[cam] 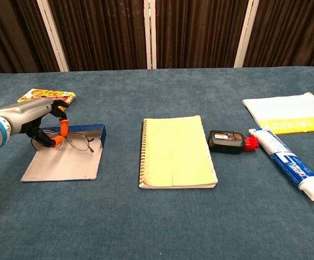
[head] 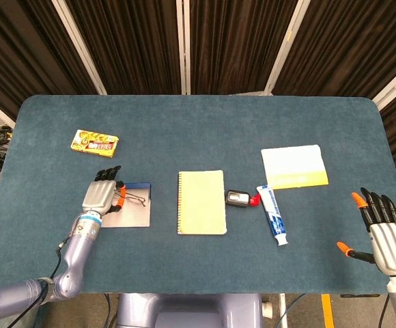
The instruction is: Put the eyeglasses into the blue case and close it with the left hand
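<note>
The left hand (cam: 44,125) pinched the eyeglasses (cam: 77,142) by the bridge, holding them over the far part of the open blue case (cam: 65,160), by its raised wall. The right hand (head: 384,232) hovered off the table's near right corner, fingers spread, holding nothing.

We see our silver-grey metal left hand (head: 101,197) with black fingers and orange rubber fingertips (cam: 63,126); a blue ring band (cam: 2,129) marks its wrist, joined to a smooth grey-lavender forearm (head: 75,254). Our right hand (head: 384,235) has the same silver back plate, black fingers, orange tips. Thin dark cables trail beside the left elbow.
</note>
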